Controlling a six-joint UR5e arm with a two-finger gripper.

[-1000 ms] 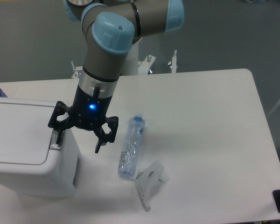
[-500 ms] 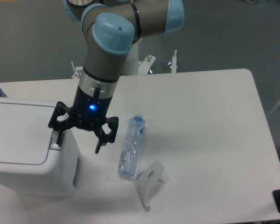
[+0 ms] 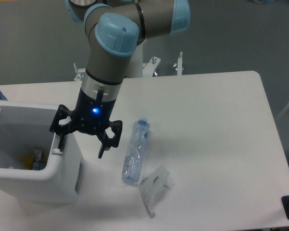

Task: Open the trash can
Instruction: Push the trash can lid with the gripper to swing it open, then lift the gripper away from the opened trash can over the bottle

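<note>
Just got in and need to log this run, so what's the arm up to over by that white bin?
The arm's hand is at the right rim of the trash can, one finger down on the button strip there and the other hanging outside the bin. The hand is open, holding nothing. The bin's top is open, and some items show inside. A clear plastic bottle and a piece of clear plastic packaging lie on the table to the right, untouched.
</note>
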